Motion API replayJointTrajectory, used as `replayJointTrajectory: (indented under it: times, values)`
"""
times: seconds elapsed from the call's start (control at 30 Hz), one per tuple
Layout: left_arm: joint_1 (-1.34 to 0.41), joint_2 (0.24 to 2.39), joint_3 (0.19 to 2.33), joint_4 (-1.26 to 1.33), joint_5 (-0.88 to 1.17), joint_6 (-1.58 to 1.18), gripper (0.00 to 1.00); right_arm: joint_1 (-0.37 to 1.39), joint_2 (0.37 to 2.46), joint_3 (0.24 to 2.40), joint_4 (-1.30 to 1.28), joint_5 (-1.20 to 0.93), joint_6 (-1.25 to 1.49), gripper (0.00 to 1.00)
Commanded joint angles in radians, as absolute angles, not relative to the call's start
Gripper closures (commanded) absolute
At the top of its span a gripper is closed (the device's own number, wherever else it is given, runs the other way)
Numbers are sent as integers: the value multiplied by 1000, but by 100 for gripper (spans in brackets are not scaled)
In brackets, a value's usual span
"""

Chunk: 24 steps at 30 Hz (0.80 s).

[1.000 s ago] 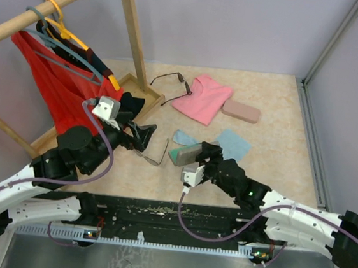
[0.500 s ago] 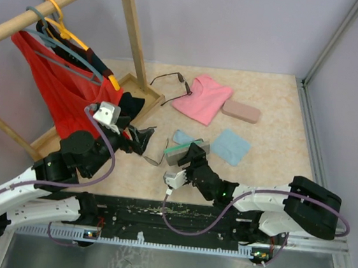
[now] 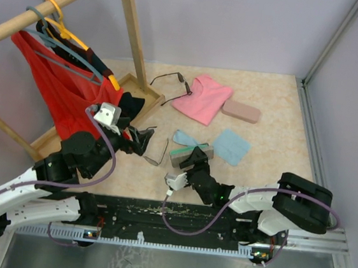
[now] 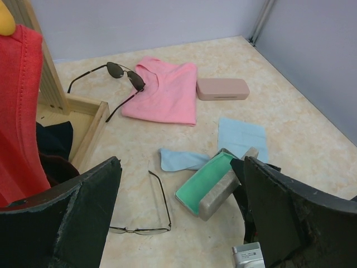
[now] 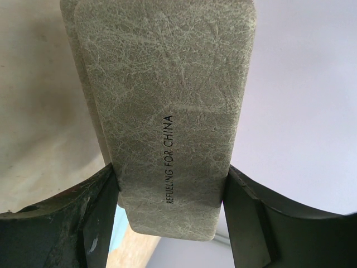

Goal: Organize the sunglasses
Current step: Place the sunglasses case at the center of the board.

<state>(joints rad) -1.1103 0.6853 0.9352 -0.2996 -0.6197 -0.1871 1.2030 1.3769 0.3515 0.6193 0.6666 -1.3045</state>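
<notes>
One pair of sunglasses [image 3: 157, 153] [image 4: 149, 215], thin-framed with its arms unfolded, lies flat on the table just in front of my left gripper [image 3: 147, 140] [image 4: 181, 163]. That gripper is open and holds nothing. A second, dark-lensed pair of sunglasses [image 3: 172, 79] [image 4: 119, 71] rests at the back beside a folded pink shirt [image 3: 203, 97] [image 4: 165, 96]. My right gripper [image 3: 194, 162] [image 5: 170, 190] is shut on the grey case [image 3: 191, 155] [image 4: 218, 190] [image 5: 167, 106]. The case is open, tilted up off the table, and its green lining faces the near glasses.
A pink case [image 3: 241, 111] [image 4: 222, 89] lies at the back right. Two light-blue cloths [image 3: 184, 138] [image 3: 232, 146] sit behind the grey case. A wooden rack [image 3: 131, 23] with a red garment [image 3: 56, 86] and hangers stands at the left, its base frame [image 3: 146, 92] near the far sunglasses.
The right arm has folded in towards the middle and carried the grey case slightly down. The left gripper has barely shifted.
</notes>
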Motion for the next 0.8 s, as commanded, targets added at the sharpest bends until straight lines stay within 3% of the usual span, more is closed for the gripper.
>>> replayJointTrajectory:
  times: [0.0,0.23,0.37,0.4,0.5,0.77]
  values:
    - [-1113,680,920,-292,-617,-200,5,1234,1414,359,706,695,-1273,100]
    - [-1113,668,910,-302,-623,-214,5,1247,1476,358,760,690,-1265,98]
    - [-1113,658,907,-305,-626,-216,5,1253,1499,350,766,692,-1254,88]
    - [-1113,657,907,-307,-629,-218,4,1256,1501,347,771,693,-1253,84]
    - [-1114,653,904,-311,-635,-222,4,1260,1502,339,773,695,-1247,51]
    - [-1114,652,899,-314,-637,-231,4,1277,1468,323,735,690,-1222,21]
